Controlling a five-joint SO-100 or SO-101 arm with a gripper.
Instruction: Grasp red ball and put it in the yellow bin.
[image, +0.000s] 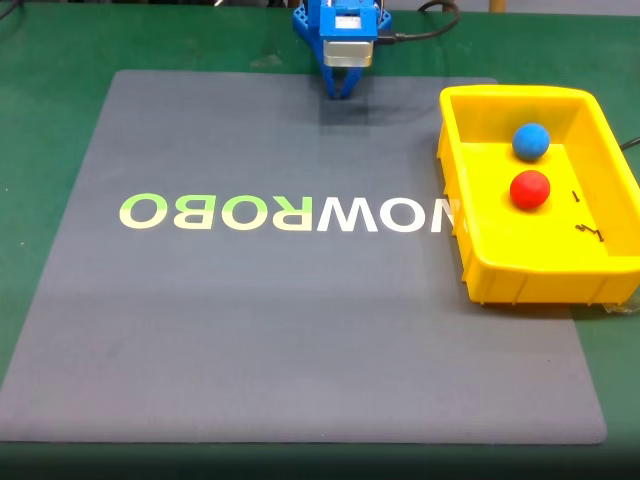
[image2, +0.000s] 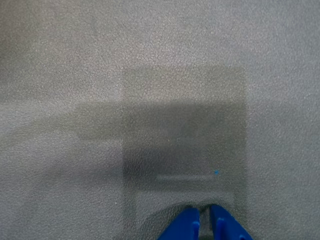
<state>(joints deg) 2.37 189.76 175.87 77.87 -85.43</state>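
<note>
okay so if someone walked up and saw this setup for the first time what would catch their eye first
Probably the yellow bin at the right edge of the grey mat in the fixed view, with the red ball and a blue ball inside it. Next, the pale lettering across the mat, and the blue gripper at the mat's far edge, fingertips nearly together and empty.

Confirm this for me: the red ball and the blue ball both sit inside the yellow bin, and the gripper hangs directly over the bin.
Not quite. In the fixed view the red ball and the blue ball do sit inside the yellow bin, but the gripper hangs over the far edge of the grey mat, left of the bin, not over it.
</note>
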